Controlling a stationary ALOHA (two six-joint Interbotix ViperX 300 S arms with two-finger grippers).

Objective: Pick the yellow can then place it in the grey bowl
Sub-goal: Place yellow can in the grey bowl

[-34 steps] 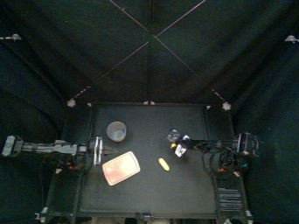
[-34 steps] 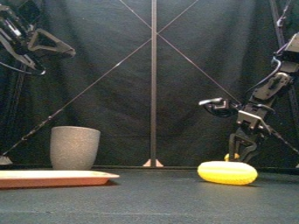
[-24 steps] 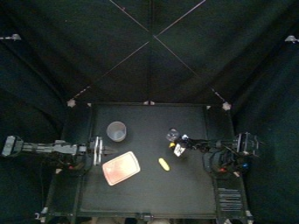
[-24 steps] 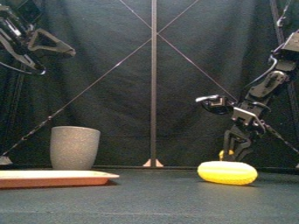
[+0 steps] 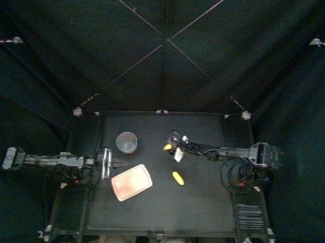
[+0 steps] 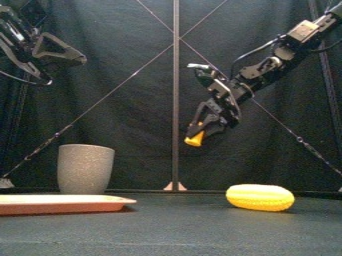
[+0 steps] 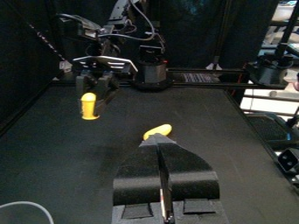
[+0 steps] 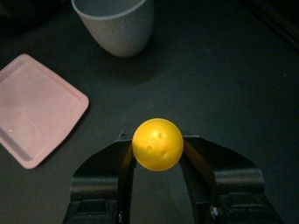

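The small yellow can [image 6: 197, 137] hangs in the air over the middle of the table with my right gripper [image 6: 202, 128] shut on it. In the right wrist view the can [image 8: 156, 144] sits between the two jaws. The tall grey bowl [image 5: 127, 142] stands upright at the back left of the table [image 5: 203, 204], a short way left of the can [image 5: 169, 147]. It is also visible in the front view [image 6: 86, 168] and the right wrist view [image 8: 114, 24]. My left gripper [image 7: 163, 164] rests shut at the left edge of the table, holding nothing.
A flat pink tray [image 5: 131, 181] lies at the front left, below the bowl. A long yellow toy [image 5: 180, 177] lies on the table right of the tray, and also shows in the front view [image 6: 259, 197] and the left wrist view [image 7: 158, 132].
My right gripper has risen from low beside the yellow toy at the right and swung left toward the middle, carrying the can. The left arm has stayed still.
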